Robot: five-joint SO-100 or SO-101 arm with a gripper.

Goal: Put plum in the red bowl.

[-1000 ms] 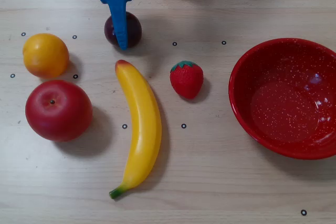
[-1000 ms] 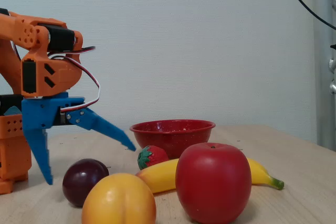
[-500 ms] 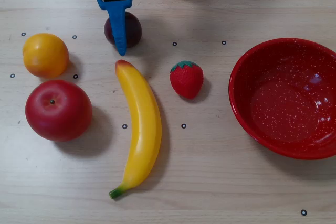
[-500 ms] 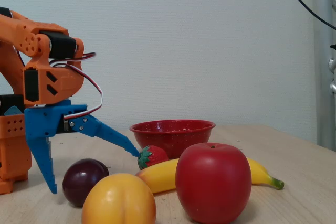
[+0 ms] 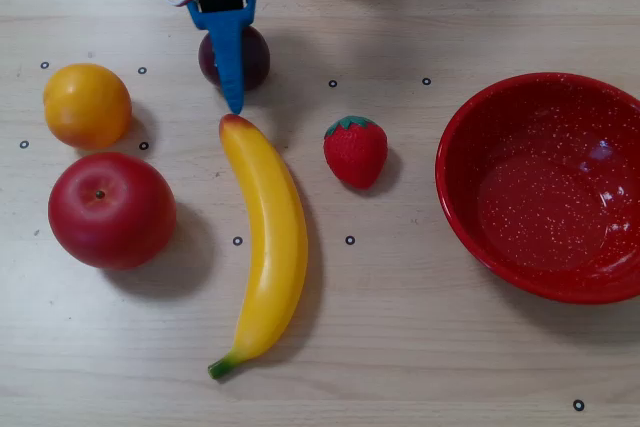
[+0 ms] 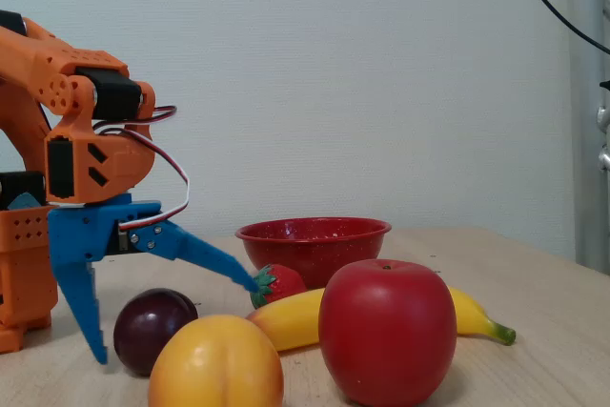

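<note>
Five items sit on the table — one plum [image 5: 252, 57], one orange [image 5: 87, 105], one apple [image 5: 111, 210], one banana [image 5: 265, 242], one strawberry [image 5: 356, 150] — plus one red bowl [image 5: 460, 202].

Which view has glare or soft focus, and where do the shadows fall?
Overhead view: sharp, a pale glare patch inside the red bowl, soft shadows right of and below the apple and banana. Fixed view: even light, highlights on the apple, the near orange slightly soft, plum dim under the open gripper.
</note>
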